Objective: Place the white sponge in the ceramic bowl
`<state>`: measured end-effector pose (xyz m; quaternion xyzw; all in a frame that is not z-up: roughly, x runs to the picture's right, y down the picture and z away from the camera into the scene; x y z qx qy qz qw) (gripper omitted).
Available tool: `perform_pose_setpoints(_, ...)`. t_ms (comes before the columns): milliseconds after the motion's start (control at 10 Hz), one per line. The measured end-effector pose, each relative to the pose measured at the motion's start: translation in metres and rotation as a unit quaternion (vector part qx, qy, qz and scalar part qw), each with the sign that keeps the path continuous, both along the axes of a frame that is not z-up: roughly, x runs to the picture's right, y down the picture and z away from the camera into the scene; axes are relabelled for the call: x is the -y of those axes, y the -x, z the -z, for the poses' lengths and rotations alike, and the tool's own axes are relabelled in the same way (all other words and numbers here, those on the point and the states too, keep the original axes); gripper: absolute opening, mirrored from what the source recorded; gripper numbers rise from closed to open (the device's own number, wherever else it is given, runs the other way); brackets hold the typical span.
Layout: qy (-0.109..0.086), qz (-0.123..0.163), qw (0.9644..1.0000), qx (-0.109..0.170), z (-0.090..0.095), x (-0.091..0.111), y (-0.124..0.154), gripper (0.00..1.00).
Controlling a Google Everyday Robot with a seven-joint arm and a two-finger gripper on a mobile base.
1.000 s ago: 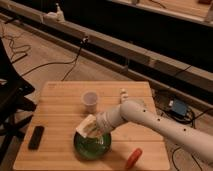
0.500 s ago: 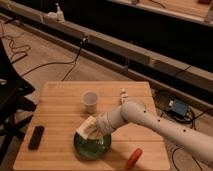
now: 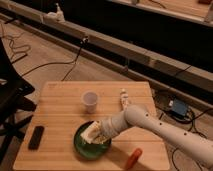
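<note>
The white sponge (image 3: 91, 132), a small cream rectangular soft block, sits over the far left part of the round, glossy dark green ceramic bowl (image 3: 85, 148), just above or on its inside; whether it touches the bowl's surface cannot be told. The bowl rests on the near middle of a light wooden table (image 3: 60, 107). The robot's white arm (image 3: 165, 131) reaches in from the near right corner and runs leftward across the table, ending at the gripper (image 3: 99, 134), which is over the bowl with the sponge at its tip. The gripper is opening, releasing the sponge. Beyond the bowl, toward the far middle of the table, stands a small translucent cup (image 3: 90, 101), upright and apart from the bowl. To the right of the cup, near the arm's bend, lies a white elongated bottle-like object (image 3: 123, 97). On the near right edge of the table, well apart from the bowl, lies a small orange-red oblong object (image 3: 133, 157). On the near left side lies a flat black rectangular device (image 3: 36, 137). A black chair (image 3: 10, 100) stands left of the table.
</note>
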<state>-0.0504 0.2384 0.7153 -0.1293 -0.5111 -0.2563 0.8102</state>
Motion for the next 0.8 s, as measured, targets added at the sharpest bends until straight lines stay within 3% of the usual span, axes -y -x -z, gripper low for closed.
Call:
perform_pose_setpoints(100, 0.009, 0.003, 1.0, -0.002, -0.0051, -0.0054, -0.0011, 0.73)
perform_pose_setpoints(300, 0.024, 0.005, 0.9997, -0.001, -0.0128, -0.0118, 0.0012, 0.74)
perform_pose_setpoints(800, 0.024, 0.005, 0.9997, -0.001, -0.0129, -0.012, 0.0011, 0.74)
